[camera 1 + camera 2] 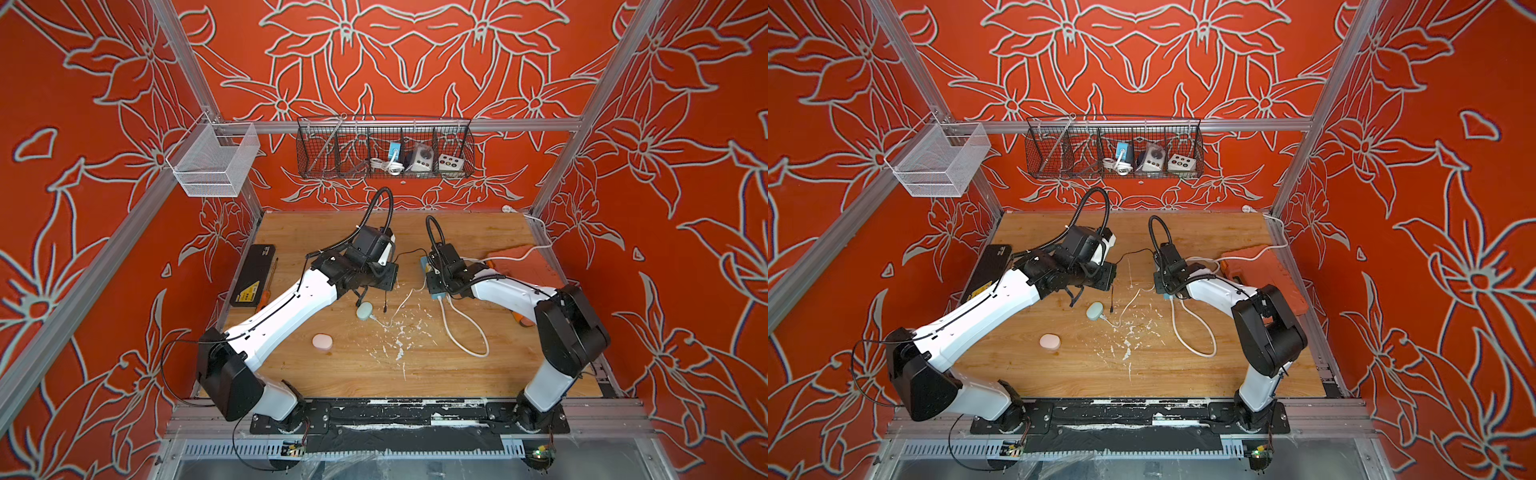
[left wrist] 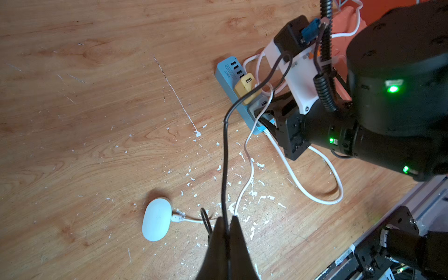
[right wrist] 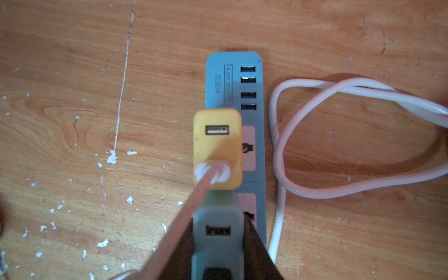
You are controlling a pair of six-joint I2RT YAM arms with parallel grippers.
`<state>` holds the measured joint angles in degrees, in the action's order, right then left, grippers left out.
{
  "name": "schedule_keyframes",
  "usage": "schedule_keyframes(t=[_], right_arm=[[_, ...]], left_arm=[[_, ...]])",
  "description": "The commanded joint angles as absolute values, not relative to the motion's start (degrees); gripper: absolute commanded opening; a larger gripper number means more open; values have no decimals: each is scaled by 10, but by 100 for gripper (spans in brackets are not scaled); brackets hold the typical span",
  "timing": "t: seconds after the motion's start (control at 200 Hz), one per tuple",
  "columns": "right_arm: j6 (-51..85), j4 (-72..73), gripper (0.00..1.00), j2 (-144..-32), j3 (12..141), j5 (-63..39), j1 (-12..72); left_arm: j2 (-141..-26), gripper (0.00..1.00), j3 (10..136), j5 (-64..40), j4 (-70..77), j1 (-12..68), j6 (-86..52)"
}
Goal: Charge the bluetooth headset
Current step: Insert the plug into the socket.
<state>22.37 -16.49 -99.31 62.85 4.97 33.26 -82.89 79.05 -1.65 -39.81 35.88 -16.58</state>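
Far L on the table: flat black rectangular box (image 1: 253, 274) w/ yellow label, by the edge. Pink oval earbud case (image 1: 322, 342) lies alone nr front-centre, no cable in it. Behind it and a bit R is the pale-green oval earbud case (image 2: 156, 219): smooth, lid shut, flat on the wood, mid-table. A thin white cable (image 2: 249, 157) is plugged into its end.

L gripper (image 2: 226, 221) hangs nr that case, closed and pinching a thin black cable (image 2: 225, 157). Can't tell where that cable's far end goes.

The white cable runs R to a yellow USB adapter (image 3: 217, 143), white plug in its lower port. Adapter sits in a blue plastic power strip (image 3: 218, 80) w/ four USB ports. Next to it on the same strip is a grey USB adapter (image 3: 218, 218). R gripper (image 3: 218, 236) clamps it, one finger each side. Thick white power cord (image 3: 277, 230) loops beside the strip. Far R: orange textured plastic case (image 1: 536, 266).

Surface is a light wooden tabletop (image 1: 457, 374), scratched, w/ white flecks (image 1: 399, 332) scattered mid-table. Red walls (image 1: 415, 62) w/ pale flower outlines, aluminium frame. White mesh basket (image 1: 214, 166) hangs on the L rail. Black wire basket (image 1: 316, 149) on the back rail holds small electrical bits.
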Motion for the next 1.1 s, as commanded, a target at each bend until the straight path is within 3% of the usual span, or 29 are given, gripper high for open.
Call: schedule_keyframes(t=[0.0,0.365,0.906,1.096], right_arm=[[245,-252,0,-1060,584,57,335],[254,-271,0,-1014,605,52,337],[240,-320,43,-920,670,75,337],[234,-329,45,-877,656,76,336]], left_arm=[[-831,0,786,-23,-397,353,-172],[-832,0,787,-27,-400,352,-172],[-844,0,792,-35,-410,352,-171],[-851,0,801,-40,-420,352,-169]])
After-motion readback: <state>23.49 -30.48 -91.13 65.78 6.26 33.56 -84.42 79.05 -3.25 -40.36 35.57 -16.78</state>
